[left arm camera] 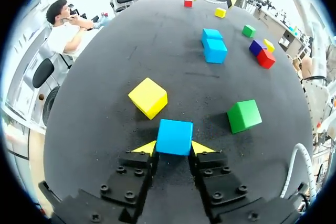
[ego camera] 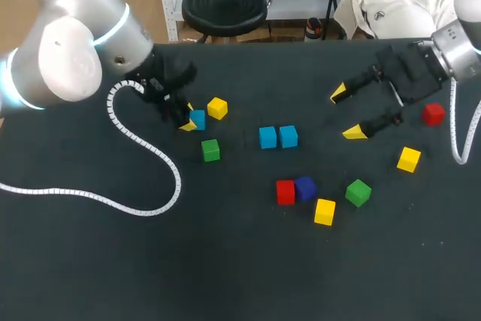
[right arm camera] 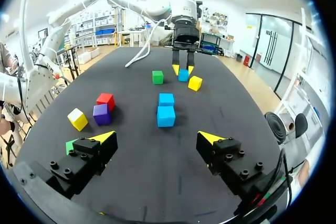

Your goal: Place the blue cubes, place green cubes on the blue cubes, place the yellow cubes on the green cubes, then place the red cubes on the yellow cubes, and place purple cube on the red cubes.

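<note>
Clamping lone blue cube (left arm camera: 174, 136) in left gripper (left arm camera: 174, 148), well apart from blue pair (left arm camera: 213, 45) lying dead ahead (right gripper (right arm camera: 156, 137) spread wide, empty, also facing that pair).

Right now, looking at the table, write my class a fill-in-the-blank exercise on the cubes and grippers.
The held cube in the left gripper is coloured ___. The right gripper, holding nothing, is ___ (open or shut). The purple cube touches a cube coloured ___.
Missing words: blue; open; red.
</note>
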Robot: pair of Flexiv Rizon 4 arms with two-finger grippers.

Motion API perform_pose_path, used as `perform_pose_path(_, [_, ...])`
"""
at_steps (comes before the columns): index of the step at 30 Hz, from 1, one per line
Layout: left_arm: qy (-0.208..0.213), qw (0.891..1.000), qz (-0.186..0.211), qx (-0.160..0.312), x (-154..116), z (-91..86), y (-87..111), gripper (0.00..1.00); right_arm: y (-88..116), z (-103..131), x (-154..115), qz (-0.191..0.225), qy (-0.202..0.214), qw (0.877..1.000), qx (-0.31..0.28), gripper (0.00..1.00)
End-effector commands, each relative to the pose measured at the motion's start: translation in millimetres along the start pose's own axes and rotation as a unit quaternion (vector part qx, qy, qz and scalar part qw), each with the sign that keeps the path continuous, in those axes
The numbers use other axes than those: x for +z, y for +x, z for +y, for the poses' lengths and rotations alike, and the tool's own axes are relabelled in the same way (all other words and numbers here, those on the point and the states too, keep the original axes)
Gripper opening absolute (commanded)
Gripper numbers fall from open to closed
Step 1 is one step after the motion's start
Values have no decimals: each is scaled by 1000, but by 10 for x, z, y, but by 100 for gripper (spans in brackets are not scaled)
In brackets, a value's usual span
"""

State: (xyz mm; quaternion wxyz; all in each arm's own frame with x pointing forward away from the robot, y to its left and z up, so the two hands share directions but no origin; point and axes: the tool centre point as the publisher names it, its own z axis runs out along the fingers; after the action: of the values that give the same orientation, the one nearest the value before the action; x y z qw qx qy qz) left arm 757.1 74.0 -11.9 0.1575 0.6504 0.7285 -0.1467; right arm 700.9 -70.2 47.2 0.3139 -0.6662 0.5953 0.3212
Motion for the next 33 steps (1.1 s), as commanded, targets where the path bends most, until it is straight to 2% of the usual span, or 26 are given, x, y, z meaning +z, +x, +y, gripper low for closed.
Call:
perform_pose_path(1, [-20, 1000, 2, -4, -175, -130, -39, 0, 2, -1, 2, -1, 0, 1000, -1, 100])
perform_pose_path(10, [-37, 999, -18, 9, -492, -372, -226, 0, 2, -1, 2, -1, 0, 1000, -1, 100])
perform_pose_path(21, [-38, 999, -34, 19, -562, -879, -581, 0, 2, -1, 2, -1, 0, 1000, -1, 100])
perform_pose_path(25, [-33, 999, -25, 24, -530, -959, -661, 0, 2, -1, 2, -1, 0, 1000, -1, 100])
perform_pose_path(33, [6, 997, -46, 67, -505, -1053, -795, 0, 2, -1, 2, -1, 0, 1000, -1, 100])
